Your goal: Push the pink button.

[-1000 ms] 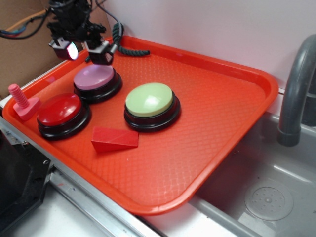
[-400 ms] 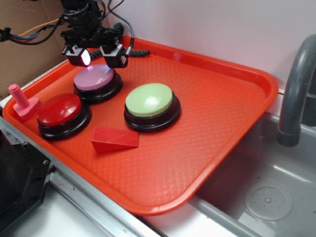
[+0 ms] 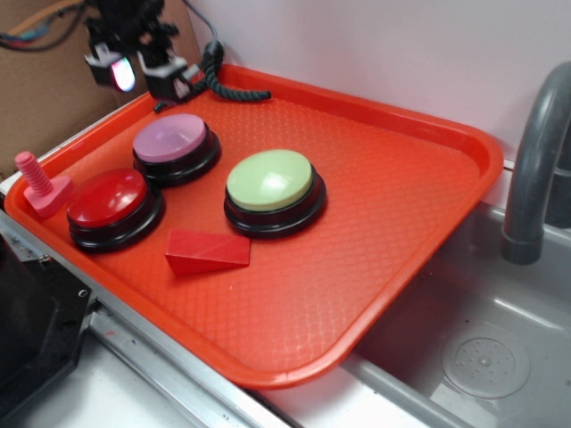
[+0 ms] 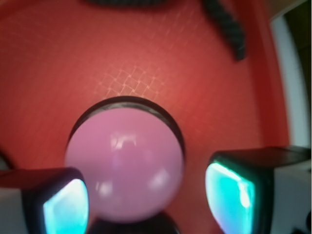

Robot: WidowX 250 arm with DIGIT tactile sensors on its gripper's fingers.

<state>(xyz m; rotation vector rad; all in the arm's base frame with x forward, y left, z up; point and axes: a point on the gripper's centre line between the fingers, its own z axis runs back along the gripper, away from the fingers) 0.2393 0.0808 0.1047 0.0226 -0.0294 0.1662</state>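
Exterior and wrist views of a moulded orange-red plastic tray with a diamond-textured floor. The round, dome-topped button with a light pink cap on a black base sits near the tray's rear left corner, just behind the red-capped dome button and to the left of the pale green-capped dome button. The black gripper hangs above the tray's rear left rim, its fingers spread apart and holding nothing. The pink button lies below it and slightly toward the tray's centre; in the wrist view the cap fills the gap between the lit finger pads. A press would therefore probably call for a mainly downward move. The cap is round, with no long axis. No brand, label or writing is legible.
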